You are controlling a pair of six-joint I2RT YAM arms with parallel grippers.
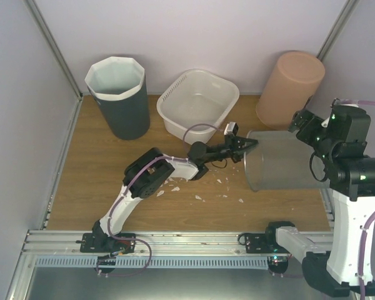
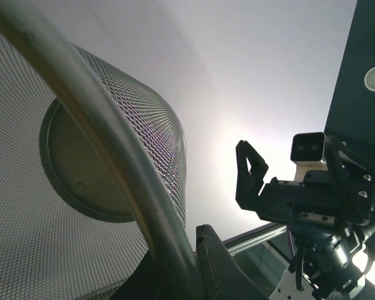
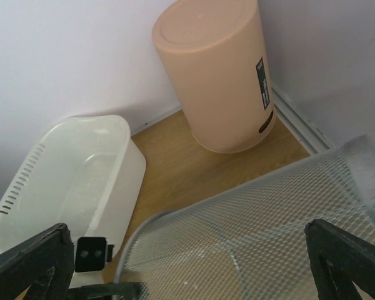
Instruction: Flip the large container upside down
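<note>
Bright, soft light; hazy wrist-view glare

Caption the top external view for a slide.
Left fingers clamp the rim of the mesh container, tipped on its side.

I cannot read any words or numbers here. The tan bin (image 3: 219,75) has a long black sticker (image 3: 260,74) on its side with tiny white marks, but they are too small for me to read.
</note>
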